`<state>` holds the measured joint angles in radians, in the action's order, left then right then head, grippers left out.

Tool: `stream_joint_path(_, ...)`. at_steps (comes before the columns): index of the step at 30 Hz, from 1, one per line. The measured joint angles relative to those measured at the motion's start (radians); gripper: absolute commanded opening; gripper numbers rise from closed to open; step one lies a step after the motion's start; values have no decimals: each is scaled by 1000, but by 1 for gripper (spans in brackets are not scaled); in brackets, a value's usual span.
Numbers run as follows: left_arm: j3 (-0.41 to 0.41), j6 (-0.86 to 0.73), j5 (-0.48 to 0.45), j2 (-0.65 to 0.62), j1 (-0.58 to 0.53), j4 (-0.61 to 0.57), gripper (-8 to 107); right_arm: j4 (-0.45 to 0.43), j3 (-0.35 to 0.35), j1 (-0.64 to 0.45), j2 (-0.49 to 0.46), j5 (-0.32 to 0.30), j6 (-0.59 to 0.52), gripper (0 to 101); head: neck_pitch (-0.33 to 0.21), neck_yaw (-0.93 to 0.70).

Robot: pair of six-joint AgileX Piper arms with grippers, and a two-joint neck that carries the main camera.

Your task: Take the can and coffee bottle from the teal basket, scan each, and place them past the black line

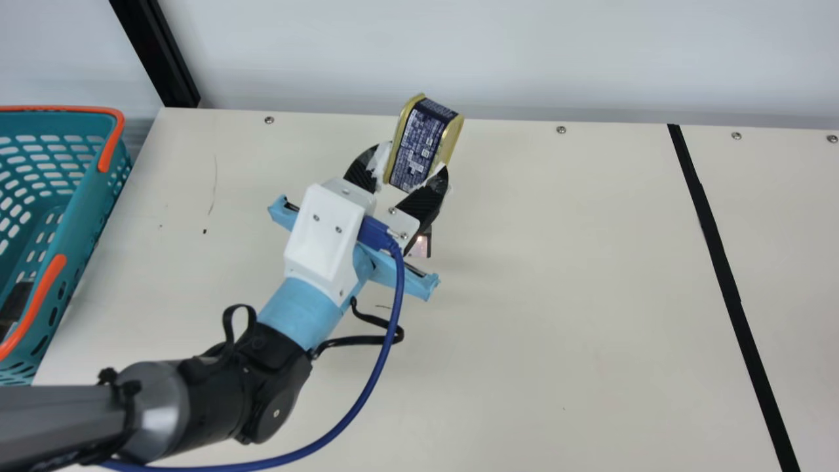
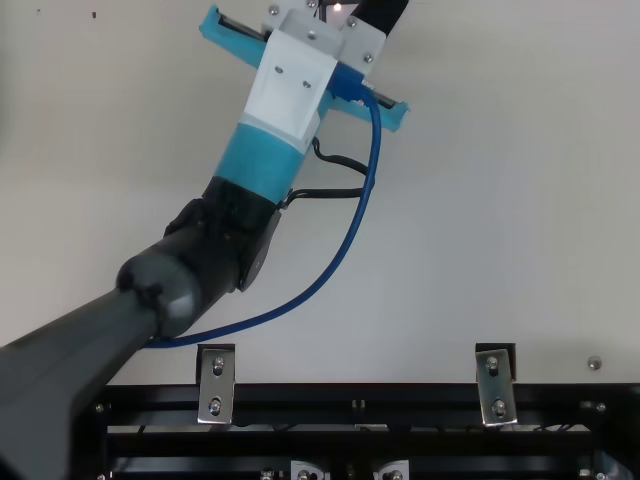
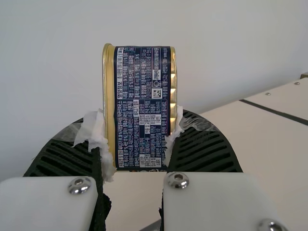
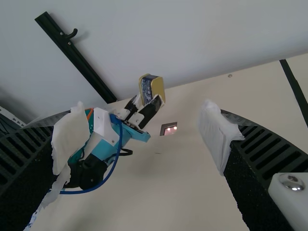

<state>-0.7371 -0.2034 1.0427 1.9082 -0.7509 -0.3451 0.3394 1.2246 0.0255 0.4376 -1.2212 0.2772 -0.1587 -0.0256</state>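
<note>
Can [image 1: 417, 151]: near scanner window [image 4: 165, 130], likely mid-scan
Left tool [image 3: 140, 125]: clamped on can
Right tool [image 4: 143, 110]: fingers apart
Label [image 3: 139, 106]: probably should face scanner window next

Grey-and-black arm [image 1: 216, 400] – light-blue collar [image 1: 298, 314], white screw-studded cover [image 1: 324, 242] – with a looping blue cable [image 1: 400, 282].

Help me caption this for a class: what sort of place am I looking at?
Likely a robotics lab's mock checkout: a robot arm holds a can, a lit, scanner-like window is set in the tabletop, and a teal basket stands at one side.
</note>
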Motion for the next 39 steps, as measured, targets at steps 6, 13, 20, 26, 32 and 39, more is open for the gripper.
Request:
stream_joint_path(6, -24, -76, -107, -143, 7, 31, 10, 0, 0, 0, 0, 0, 0, 101, 0, 0)
stream_joint_path(13, -85, -160, -284, -320, 59, 121, 10, 0, 0, 0, 0, 0, 0, 101, 0, 0)
stream_joint_path(20, -141, -170, -488, -439, 129, 275, 10, 0, 0, 0, 0, 0, 0, 101, 0, 0)
stream_joint_path(26, -143, -172, -535, -451, 131, 317, 10, 0, 0, 0, 0, 0, 0, 101, 0, 0)
stream_joint_path(32, -143, -160, -537, -449, 136, 328, 10, 0, 0, 0, 0, 0, 0, 101, 0, 0)
stream_joint_path(39, -226, -138, -653, -421, 172, 400, 10, 0, 0, 0, 0, 0, 0, 101, 0, 0)
